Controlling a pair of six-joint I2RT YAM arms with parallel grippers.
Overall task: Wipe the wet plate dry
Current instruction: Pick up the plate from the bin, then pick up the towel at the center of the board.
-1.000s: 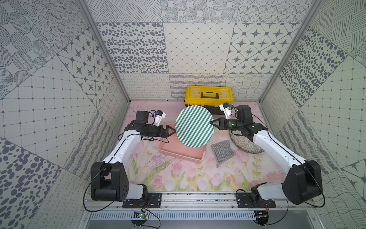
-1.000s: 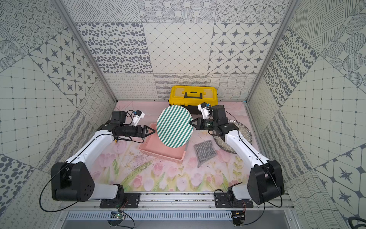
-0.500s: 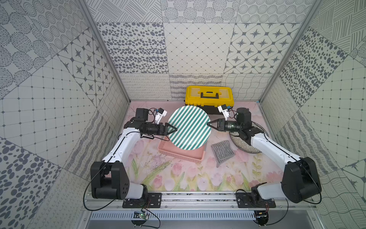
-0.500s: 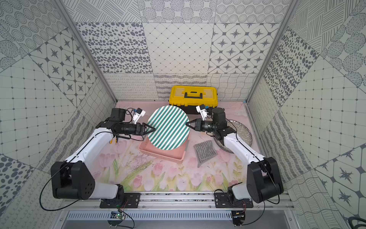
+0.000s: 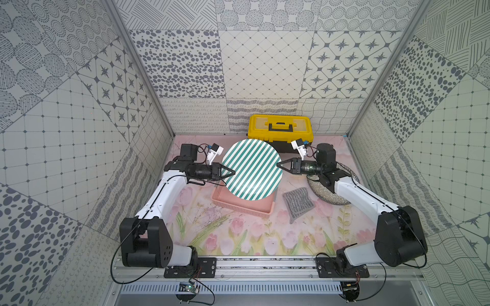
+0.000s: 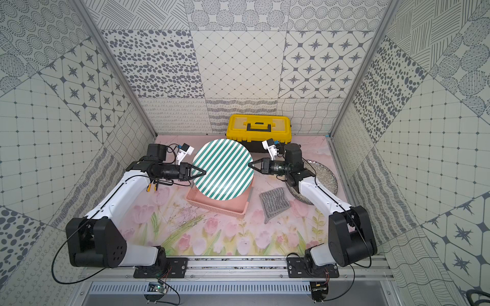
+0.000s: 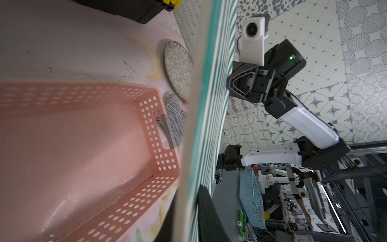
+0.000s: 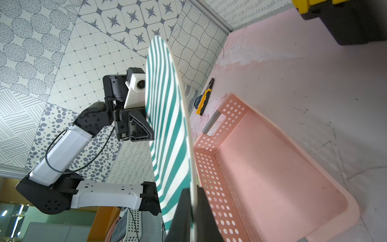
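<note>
The green-and-white striped plate [image 5: 252, 169] [image 6: 222, 169] hangs in the air above the pink basket, its face tilted up toward the top cameras. My left gripper [image 5: 233, 172] [image 6: 204, 172] is shut on the plate's left rim; in the left wrist view the rim [image 7: 209, 104] runs between the two dark fingers of the left gripper [image 7: 189, 209]. My right gripper [image 5: 278, 164] [image 6: 249, 164] grips the opposite rim; in the right wrist view the plate edge [image 8: 165, 104] sits tight inside the right gripper [image 8: 193, 201]. A grey knitted cloth [image 5: 298, 202] [image 6: 274, 202] lies flat on the table, right of the basket.
The pink perforated basket [image 5: 238, 206] [image 6: 217, 208] stands under the plate. A grey speckled dish [image 5: 323, 196] [image 6: 323, 172] lies beneath my right arm. A yellow toolbox [image 5: 281, 127] stands against the back wall. Yellow-handled pliers [image 6: 152, 186] [image 8: 204, 100] lie below my left arm.
My right gripper moved the plate slightly left and turned its face further upward. My left gripper came in open and shut on the plate's left rim.
</note>
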